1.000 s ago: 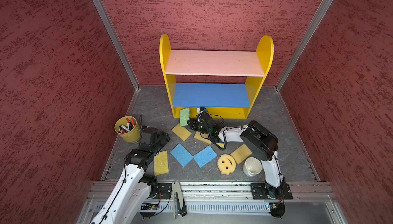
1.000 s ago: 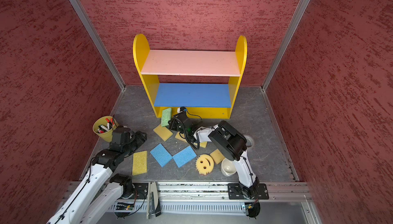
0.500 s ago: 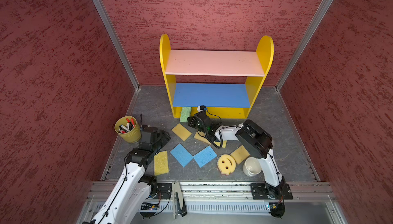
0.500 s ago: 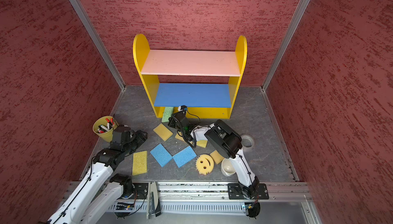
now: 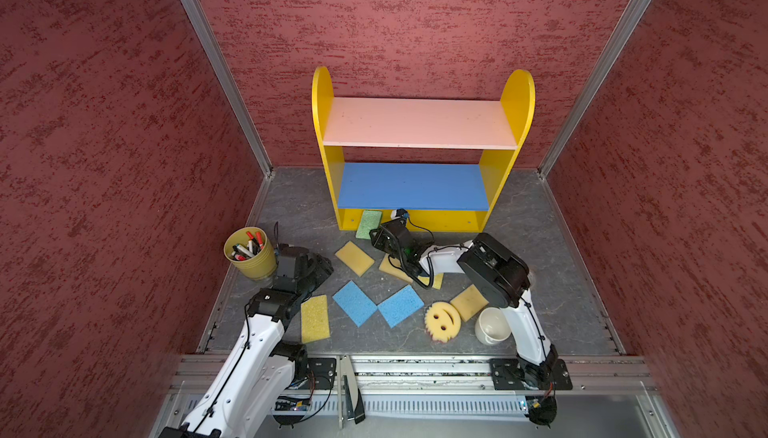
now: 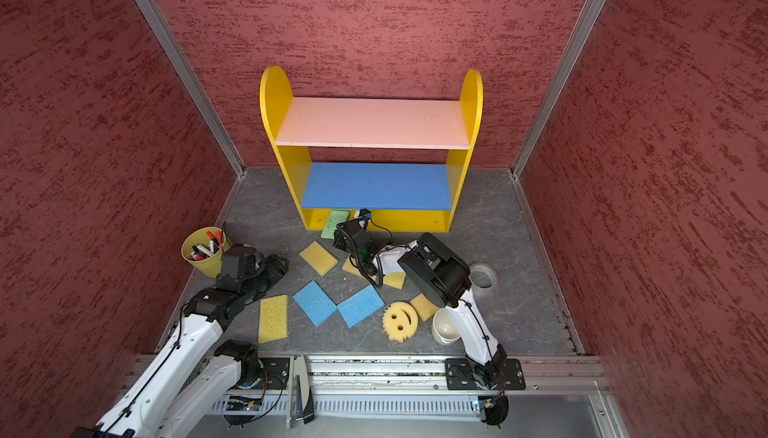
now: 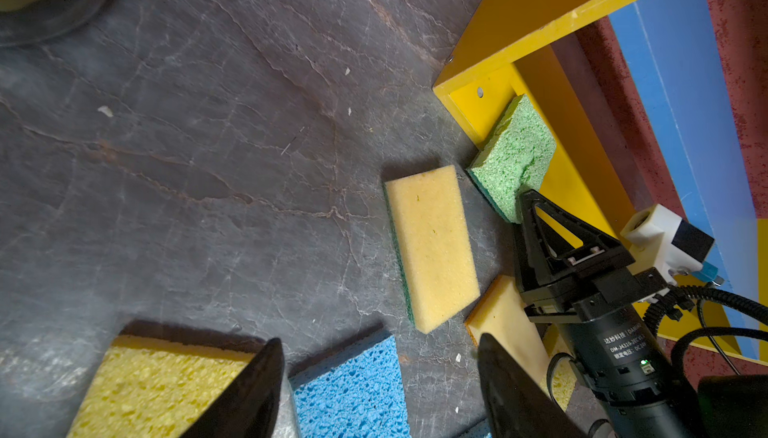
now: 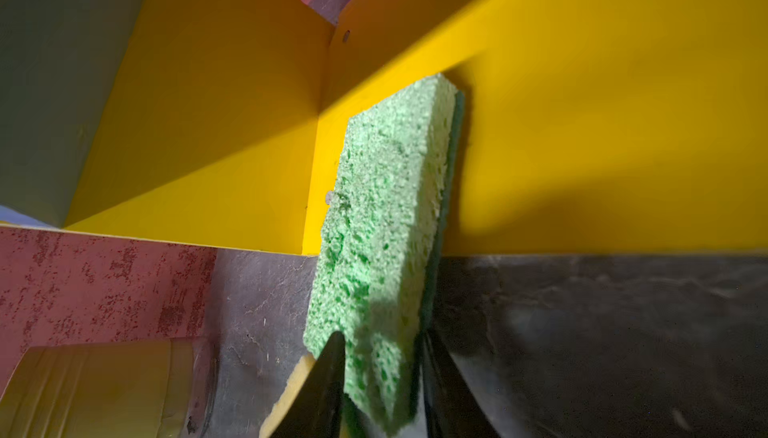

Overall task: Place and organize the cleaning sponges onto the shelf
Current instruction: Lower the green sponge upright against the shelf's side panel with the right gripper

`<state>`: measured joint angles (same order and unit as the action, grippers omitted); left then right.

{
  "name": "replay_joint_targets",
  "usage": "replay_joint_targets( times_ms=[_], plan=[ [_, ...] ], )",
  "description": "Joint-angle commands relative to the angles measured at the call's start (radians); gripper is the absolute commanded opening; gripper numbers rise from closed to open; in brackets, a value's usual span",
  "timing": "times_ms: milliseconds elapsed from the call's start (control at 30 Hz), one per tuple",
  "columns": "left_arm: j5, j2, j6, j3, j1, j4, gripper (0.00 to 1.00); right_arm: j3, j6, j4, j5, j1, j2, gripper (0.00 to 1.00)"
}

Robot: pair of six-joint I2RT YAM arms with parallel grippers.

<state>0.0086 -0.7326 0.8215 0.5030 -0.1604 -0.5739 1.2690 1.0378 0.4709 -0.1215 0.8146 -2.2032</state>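
The shelf (image 5: pixel 322 124) stands at the back, its boards bare. A green sponge (image 5: pixel 368 224) (image 8: pixel 382 215) leans tilted over the front edge of the shelf's yellow base, near its left end. My right gripper (image 5: pixel 374 235) (image 8: pixel 382 344) has a finger against each face of its lower end. Loose on the floor lie a yellow sponge (image 5: pixel 354 258), two blue ones (image 5: pixel 354 303) (image 5: pixel 401 305), a porous yellow one (image 5: pixel 315 317), a tan one (image 5: pixel 468 302) and the smiley one (image 5: pixel 442 319). My left gripper (image 5: pixel 322 267) (image 7: pixel 379 340) hangs open above the floor, holding nothing.
A yellow cup of markers (image 5: pixel 250 255) stands by the left wall, close behind my left arm. A white mug (image 5: pixel 492 326) sits beside the right arm's base and a tape roll (image 6: pixel 482 274) lies right of its elbow. Red walls close in three sides.
My right gripper has carried the green sponge back toward the shelf, and its far end now rests on the yellow base. The left arm has barely moved.
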Motion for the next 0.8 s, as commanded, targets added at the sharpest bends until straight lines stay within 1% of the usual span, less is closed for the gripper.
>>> replay_joint_targets(
  times_ms=[0, 167, 267, 367, 433, 567, 667, 733, 767],
  plan=[
    [0.011, 0.001, -0.018, 0.011, 0.010, 0.015, 0.73, -0.003, 0.040, 0.020, -0.047, -0.025, 0.009, 0.39],
    [0.010, 0.001, -0.027, 0.026, 0.012, 0.006, 0.73, -0.032, 0.037, 0.026, -0.021, -0.039, 0.035, 0.52],
    [0.008, -0.003, -0.035, 0.038, 0.015, -0.003, 0.73, -0.060, 0.023, 0.025, 0.000, -0.042, 0.062, 0.55],
    [0.004, -0.001, -0.038, 0.044, 0.015, -0.010, 0.73, -0.095, 0.022, 0.027, 0.020, -0.042, 0.090, 0.55],
    [-0.001, 0.001, -0.039, 0.044, 0.016, -0.012, 0.73, -0.113, 0.028, 0.042, 0.040, -0.039, 0.099, 0.49],
    [-0.002, 0.000, -0.042, 0.047, 0.019, -0.013, 0.73, -0.107, 0.030, 0.046, 0.065, -0.023, 0.100, 0.23],
    [-0.001, -0.007, -0.048, 0.054, 0.022, -0.017, 0.73, -0.085, 0.022, 0.034, 0.073, -0.007, 0.092, 0.07],
    [0.001, -0.009, -0.049, 0.055, 0.024, -0.015, 0.73, -0.070, 0.025, 0.028, 0.087, -0.001, 0.078, 0.01],
    [0.002, -0.010, -0.049, 0.053, 0.025, -0.014, 0.73, -0.064, 0.029, 0.028, 0.094, 0.004, 0.071, 0.00]
  ],
)
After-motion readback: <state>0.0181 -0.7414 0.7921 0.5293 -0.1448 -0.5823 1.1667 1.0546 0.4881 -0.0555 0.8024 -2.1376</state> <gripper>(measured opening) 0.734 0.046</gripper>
